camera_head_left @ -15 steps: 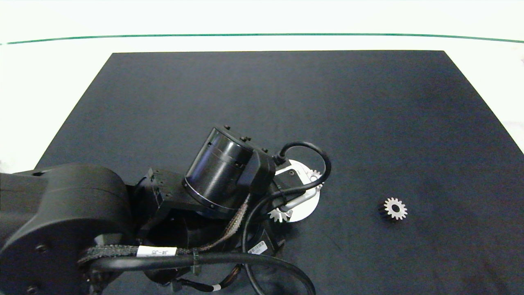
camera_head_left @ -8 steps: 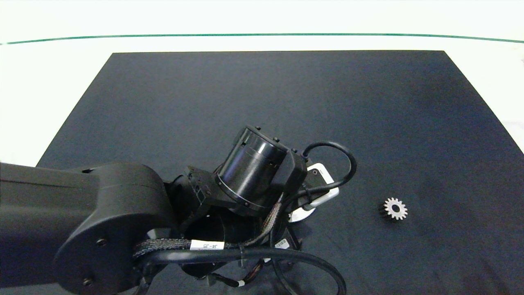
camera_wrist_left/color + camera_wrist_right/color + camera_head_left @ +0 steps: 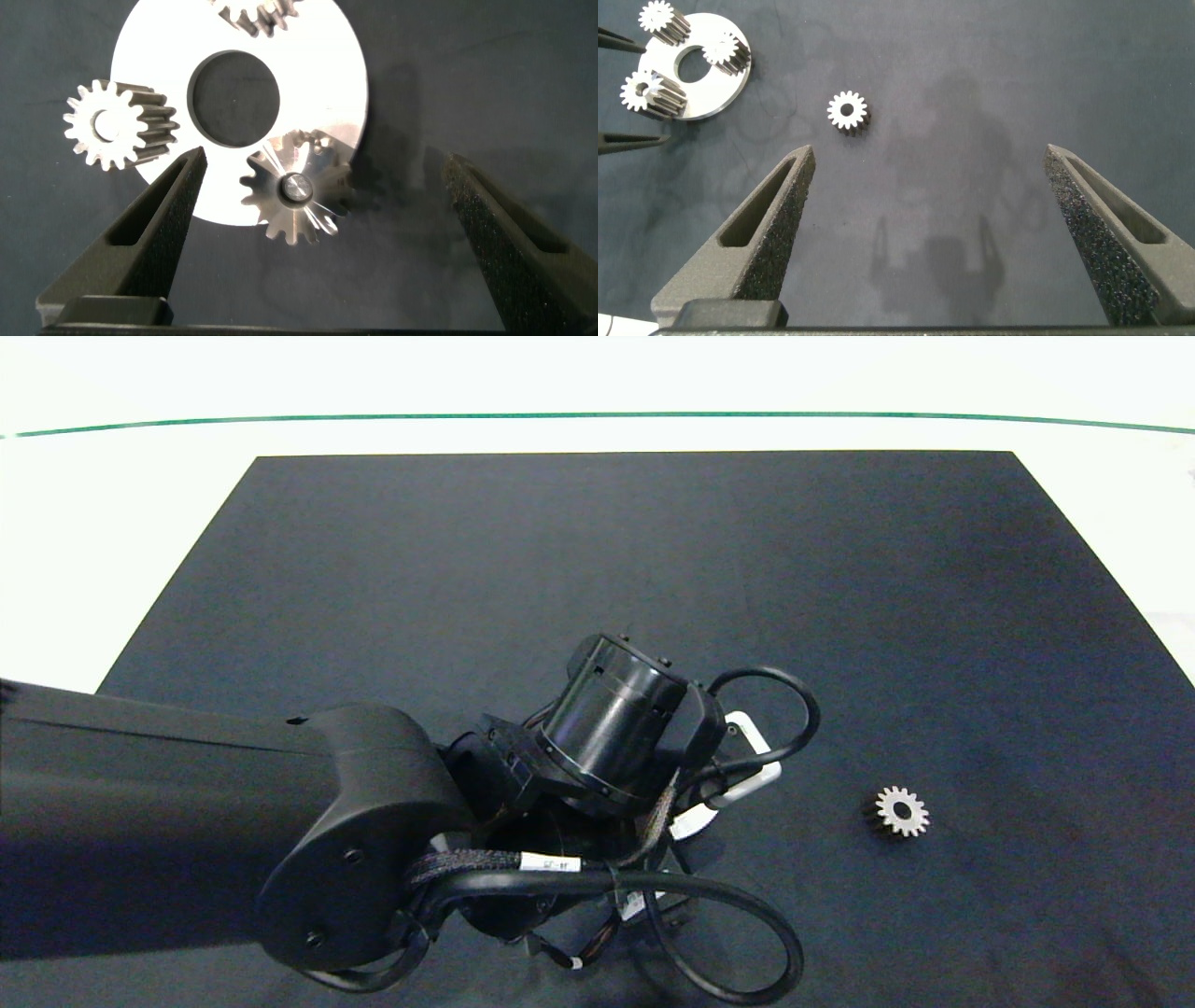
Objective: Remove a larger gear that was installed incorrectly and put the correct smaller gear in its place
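Since the earlier frames your left arm (image 3: 373, 831) had pushed further in across the dark mat (image 3: 597, 569), and by now it covered nearly all of the silver disc (image 3: 318, 56) that had shown beside it. Nearest you in the head view, a white tag on the arm's cable carried printed characters, possibly "J4-J5" upside down, though I could not read them for sure. Your left gripper (image 3: 322, 201) hung over the disc with its fingers spread wide and holding nothing. Between them sat the larger gear (image 3: 297, 189), mounted on a pin at the disc's edge. A small blunt-toothed gear (image 3: 117, 123) stood on the rim to one side, and another (image 3: 257, 14) at the far rim. Your right gripper (image 3: 924, 201) hovered well apart from the disc, also wide open and empty. Beyond it the smaller gear (image 3: 848, 111) lay flat on the mat, alone, between that gripper and the disc.
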